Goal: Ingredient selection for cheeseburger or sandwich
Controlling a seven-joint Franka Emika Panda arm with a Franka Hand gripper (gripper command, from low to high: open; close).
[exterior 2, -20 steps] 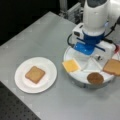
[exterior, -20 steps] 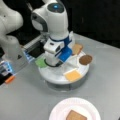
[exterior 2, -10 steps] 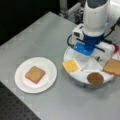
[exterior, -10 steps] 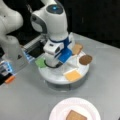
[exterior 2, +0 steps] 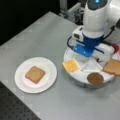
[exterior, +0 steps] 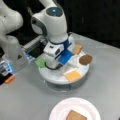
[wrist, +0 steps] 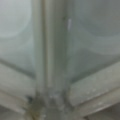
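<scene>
the gripper (exterior 2: pixel 88 57) is lowered into the middle of the white segmented tray (exterior 2: pixel 75 76), its fingertips hidden under the arm's blue and white hand in both front views, so i cannot tell how far apart they stand or whether they have hold of anything. the wrist view shows only the tray's pale dividers meeting close below the camera.

around the gripper, the ingredient pieces lie in separate compartments: a yellow cheese square (exterior 2: pixel 71 65), a dark brown patty (exterior 2: pixel 95 78), a toast square (exterior 2: pixel 113 67) at the rim, a red disc (exterior 2: pixel 115 47) partly hidden behind the arm, and a green piece (exterior: pixel 40 62) in a front view.

well apart from the tray on the grey desk (exterior 2: pixel 37 37), a white plate (exterior 2: pixel 50 77) carries a single toast slice (exterior 2: pixel 35 74), the only layer of the sandwich there.
</scene>
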